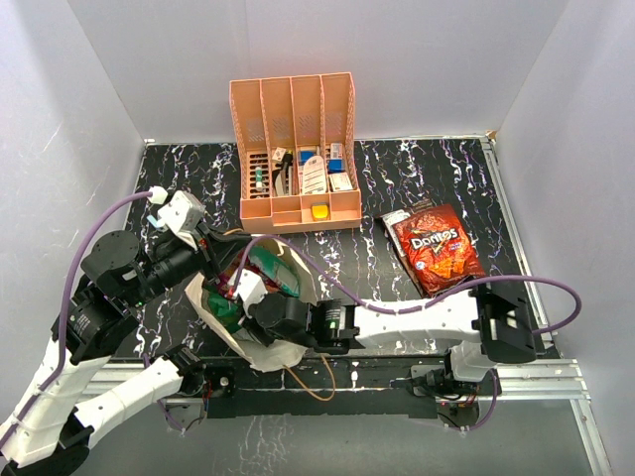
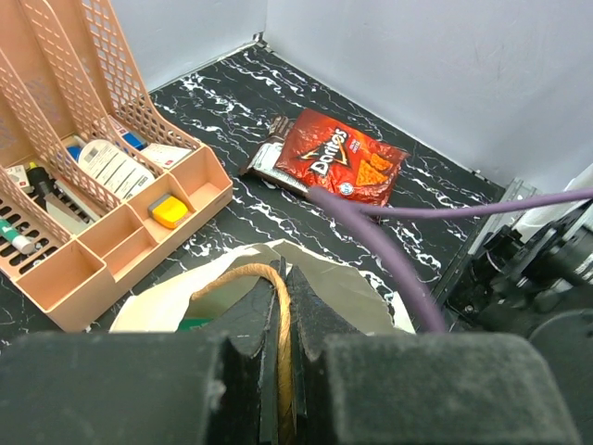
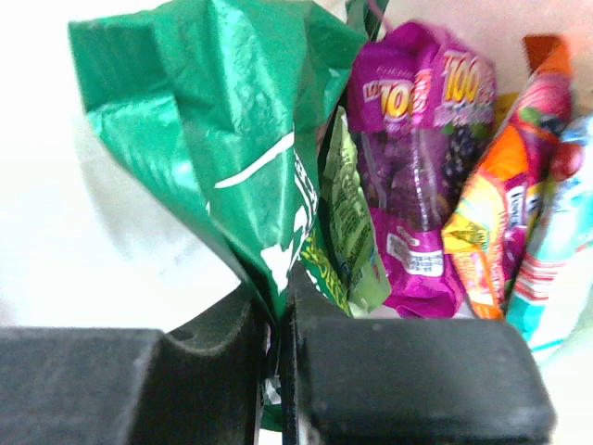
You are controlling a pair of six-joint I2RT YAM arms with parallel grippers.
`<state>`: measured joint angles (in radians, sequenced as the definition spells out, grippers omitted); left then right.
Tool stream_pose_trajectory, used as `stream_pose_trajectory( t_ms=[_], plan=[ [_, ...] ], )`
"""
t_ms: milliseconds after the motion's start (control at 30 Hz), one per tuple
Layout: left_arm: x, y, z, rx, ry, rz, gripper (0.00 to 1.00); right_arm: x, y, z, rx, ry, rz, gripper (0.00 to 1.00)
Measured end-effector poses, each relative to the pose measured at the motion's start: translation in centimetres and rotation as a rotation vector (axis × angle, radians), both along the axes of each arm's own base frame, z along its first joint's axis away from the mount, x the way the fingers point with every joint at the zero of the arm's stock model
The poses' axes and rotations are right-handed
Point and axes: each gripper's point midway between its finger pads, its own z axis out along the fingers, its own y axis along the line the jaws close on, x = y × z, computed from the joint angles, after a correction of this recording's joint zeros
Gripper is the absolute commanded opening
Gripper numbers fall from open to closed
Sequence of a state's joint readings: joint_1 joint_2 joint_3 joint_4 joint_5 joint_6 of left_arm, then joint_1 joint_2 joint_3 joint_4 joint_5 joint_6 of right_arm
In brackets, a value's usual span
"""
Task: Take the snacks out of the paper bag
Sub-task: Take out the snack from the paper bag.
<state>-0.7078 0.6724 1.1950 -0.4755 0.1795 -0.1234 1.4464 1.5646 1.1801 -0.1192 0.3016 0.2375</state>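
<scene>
The paper bag [image 1: 220,322] lies open on the near left of the table. My left gripper [image 2: 281,278] is shut on its brown cord handle [image 2: 232,275], holding the mouth up. My right gripper [image 3: 283,287] reaches inside the bag and is shut on the lower edge of a dark green packet [image 3: 213,120]. Beside that one, in the bag, stand a lighter green packet [image 3: 357,232], a purple one [image 3: 422,158], an orange one [image 3: 491,213] and a teal-white one [image 3: 556,260]. The red Doritos bag [image 1: 437,248] lies flat on the table to the right, outside the paper bag.
A peach slotted organizer [image 1: 296,149] with small boxes and bottles stands at the back centre. A purple cable [image 2: 371,250] of the right arm arcs over the bag. White walls close in the table on the left, back and right.
</scene>
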Motion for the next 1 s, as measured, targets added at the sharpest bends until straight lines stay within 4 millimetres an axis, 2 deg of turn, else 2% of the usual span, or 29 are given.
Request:
stream_pose_trajectory(
  t_ms=[233, 467, 700, 1000],
  plan=[
    [0.0, 0.6, -0.2, -0.005, -0.001, 0.028, 0.00, 0.5, -1.3, 4.4, 0.101, -0.016, -0.042, 0.07],
    [0.7, 1.3, -0.1, -0.009, -0.002, 0.088, 0.00, 0.3, -3.2, 9.7, 0.238, -0.002, -0.064, 0.07],
    [1.6, 2.3, -0.2, -0.015, 0.013, 0.168, 0.00, -0.5, -6.9, 14.4, 0.357, 0.033, -0.072, 0.07],
    [2.9, 3.8, -1.0, -0.006, 0.047, 0.292, 0.00, -2.4, -12.4, 19.9, 0.511, 0.111, -0.032, 0.07]
  ],
)
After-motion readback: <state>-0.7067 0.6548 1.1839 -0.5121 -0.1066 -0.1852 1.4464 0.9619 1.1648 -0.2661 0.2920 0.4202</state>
